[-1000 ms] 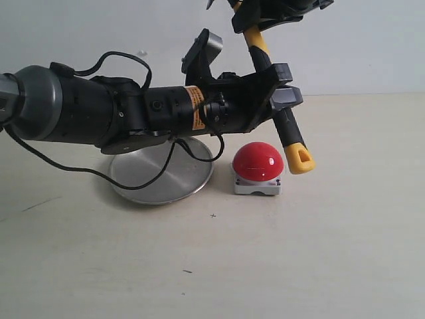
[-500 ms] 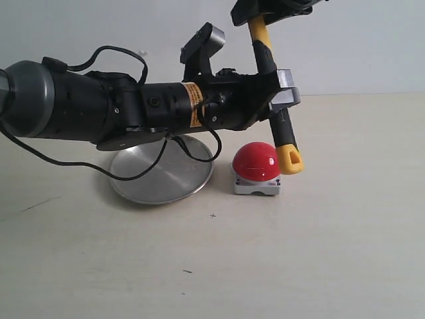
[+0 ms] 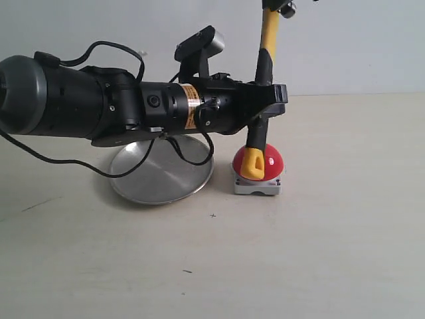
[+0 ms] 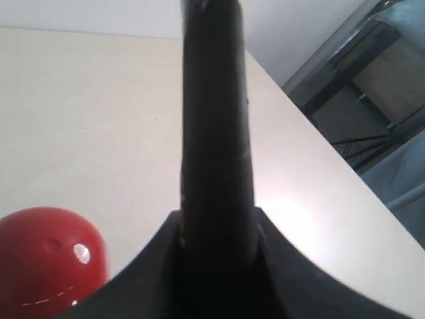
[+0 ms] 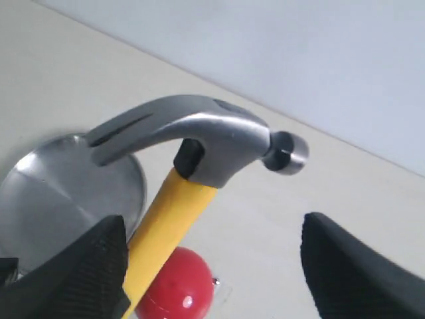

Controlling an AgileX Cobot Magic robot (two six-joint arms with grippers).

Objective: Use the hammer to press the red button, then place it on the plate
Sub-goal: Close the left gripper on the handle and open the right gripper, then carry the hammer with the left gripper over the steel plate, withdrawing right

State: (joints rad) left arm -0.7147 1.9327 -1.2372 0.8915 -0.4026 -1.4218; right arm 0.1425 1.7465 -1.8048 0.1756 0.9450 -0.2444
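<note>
At the centre of the exterior view, our left gripper [image 3: 264,106] is clamped on the black grip of the small steel-headed claw hammer [image 3: 269,33] with a yellow-and-black handle, holding it nearly upright. Its yellow end overlaps the glossy red dome button [image 3: 274,159]; we cannot tell whether they touch. Our right gripper [image 5: 222,266] is spread wide around the hammer's head without touching it, and the round silver metal plate [image 3: 166,179] lies just left of the button.

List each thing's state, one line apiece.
Yellow-and-black steel-headed hammer: near upright, yellow end down.
Glossy red dome button: pressed or not, cannot tell.
Round silver metal plate: visible part bare.
Left claw: shut on hammer handle.
Right claw: open, straddling the hammer.
</note>
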